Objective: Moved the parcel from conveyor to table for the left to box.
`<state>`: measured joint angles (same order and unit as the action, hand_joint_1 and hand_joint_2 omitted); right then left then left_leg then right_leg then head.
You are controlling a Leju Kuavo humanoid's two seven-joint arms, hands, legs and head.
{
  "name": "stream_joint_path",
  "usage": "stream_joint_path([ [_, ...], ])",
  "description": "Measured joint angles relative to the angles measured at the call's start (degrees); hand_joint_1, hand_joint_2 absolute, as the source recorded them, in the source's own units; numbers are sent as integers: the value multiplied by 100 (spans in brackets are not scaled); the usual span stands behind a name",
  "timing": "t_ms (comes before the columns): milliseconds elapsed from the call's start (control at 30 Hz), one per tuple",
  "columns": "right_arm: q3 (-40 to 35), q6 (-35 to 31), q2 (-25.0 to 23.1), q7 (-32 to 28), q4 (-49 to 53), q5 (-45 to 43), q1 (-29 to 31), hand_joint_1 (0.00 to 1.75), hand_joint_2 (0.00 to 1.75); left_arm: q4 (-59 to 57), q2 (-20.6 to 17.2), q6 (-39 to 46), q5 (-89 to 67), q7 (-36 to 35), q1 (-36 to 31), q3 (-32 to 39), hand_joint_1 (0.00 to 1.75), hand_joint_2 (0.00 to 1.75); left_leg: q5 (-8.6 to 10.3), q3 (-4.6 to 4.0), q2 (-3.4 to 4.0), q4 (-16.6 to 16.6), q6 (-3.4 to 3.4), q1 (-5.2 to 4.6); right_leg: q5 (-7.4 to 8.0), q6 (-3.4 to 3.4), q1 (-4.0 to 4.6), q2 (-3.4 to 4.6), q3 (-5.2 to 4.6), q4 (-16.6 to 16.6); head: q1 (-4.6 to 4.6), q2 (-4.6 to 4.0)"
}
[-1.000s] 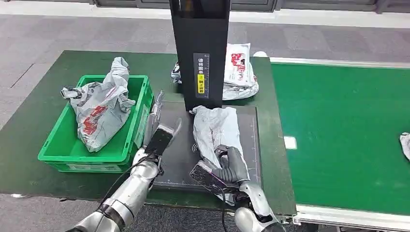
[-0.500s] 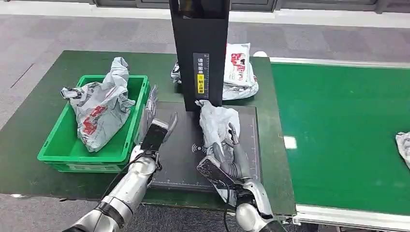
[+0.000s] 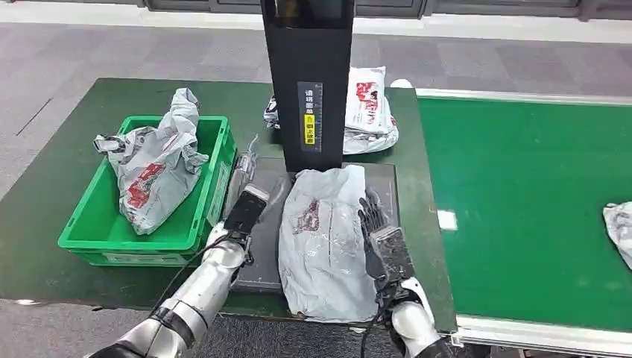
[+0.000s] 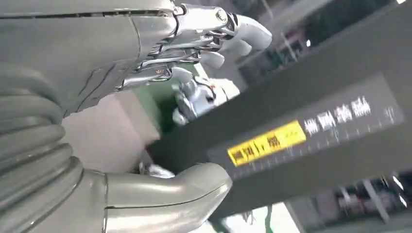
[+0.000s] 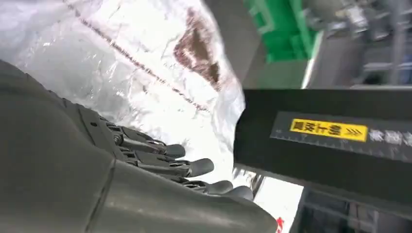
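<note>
The grey-white parcel (image 3: 324, 239) with a red print lies flat on the black scanner pad (image 3: 264, 246), in front of the black column (image 3: 307, 82). My right hand (image 3: 380, 239) is at the parcel's right edge with its fingers stretched out and nothing in it. In the right wrist view the dark fingers (image 5: 194, 167) reach over the crinkled parcel (image 5: 121, 63). My left hand (image 3: 246, 198) hovers with fingers apart between the green crate (image 3: 97, 231) and the parcel, holding nothing. Its thumb (image 4: 165, 194) and fingers (image 4: 204, 39) stand apart in the left wrist view.
The green crate holds another grey parcel (image 3: 153, 171). Two more parcels (image 3: 369, 112) lie behind the column. The green conveyor (image 3: 536, 201) runs along the right with one parcel (image 3: 618, 227) at its far edge. The table's front edge is close below the pad.
My right hand came off the bunched parcel and moved to its right side. The parcel now lies spread flat on the pad. The left hand stayed almost in place.
</note>
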<state>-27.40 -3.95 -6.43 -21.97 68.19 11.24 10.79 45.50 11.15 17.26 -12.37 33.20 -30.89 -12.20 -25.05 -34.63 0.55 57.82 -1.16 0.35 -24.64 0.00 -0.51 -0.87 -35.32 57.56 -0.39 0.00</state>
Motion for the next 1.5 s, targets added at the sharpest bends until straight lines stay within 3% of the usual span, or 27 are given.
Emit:
stream_joint_path([
  [167, 380, 545, 42, -382, -260, -884, 83, 0, 0, -172, 11, -321, -83, 59, -64, -177, 0, 175, 0, -1, 1, 0, 0, -5, 0, 0, 0, 1, 1, 0, 0, 0],
  [300, 609, -340, 48, -682, -437, -701, 319, 0, 0, -318, -9, -439, -785, -346, -72, -493, 0, 175, 0, 1, 1, 1, 0, -6, 1, 0, -1, 1, 1, 0, 0, 0],
  [333, 653, -638, 48, -679, -435, -619, 365, 0, 175, -391, -15, -439, -1006, -488, -81, -595, 0, 175, 0, 0, 1, 1, 0, -6, 1, 0, -1, 0, 1, 0, 0, 0],
  [567, 889, -1678, 105, -598, -126, -340, 364, 0, 175, -933, -33, -446, -2020, -1073, -200, -1220, 0, 175, 0, 0, 2, 2, 1, -12, 0, 0, -2, 3, -1, 0, 0, 0],
  [733, 996, -1798, 179, -585, 124, -322, 307, 0, 175, -1171, -24, -454, -2207, -1169, -239, -1484, 0, 175, -2, 1, 10, 1, 0, -12, 0, 0, -2, 8, -2, 0, 0, 0],
  [867, 1073, -2463, 225, -463, 298, -7, 249, 0, 175, -1427, -22, -695, -2969, -1677, -337, -1790, 0, 175, -2, 1, 6, 2, 0, -12, 0, 1, -4, 7, 0, 0, 0, 0],
  [900, 1097, -2673, 236, -432, 359, 184, 219, 0, 175, -1501, -20, -740, -3212, -1833, -344, -1884, 175, 175, -2, 2, 5, 2, 1, -12, 0, 1, -4, 6, 2, 0, 0, 0],
  [1000, 1132, -3139, 273, -334, 544, 835, 121, 0, 175, -1669, 4, -841, -3691, -2113, -414, -2113, 175, 175, -3, 10, -2, 1, 2, -12, -2, 3, -4, -3, 19, 0, 0, 0],
  [1400, 1132, -3192, 278, -316, 579, 961, 95, 0, 175, -1714, 9, -885, -3773, -2151, -430, -2179, 175, 175, -6, 19, -3, 1, 5, -12, -5, 6, -4, -4, 27, 0, 2, 0],
  [1500, 1132, -3269, 256, -159, 678, 1372, 24, 0, 175, -1888, 44, -948, -4074, -2236, -538, -2417, 175, 175, -40, 69, -6, -3, 25, -12, -41, 16, -11, -6, 89, -3, 0, 0],
])
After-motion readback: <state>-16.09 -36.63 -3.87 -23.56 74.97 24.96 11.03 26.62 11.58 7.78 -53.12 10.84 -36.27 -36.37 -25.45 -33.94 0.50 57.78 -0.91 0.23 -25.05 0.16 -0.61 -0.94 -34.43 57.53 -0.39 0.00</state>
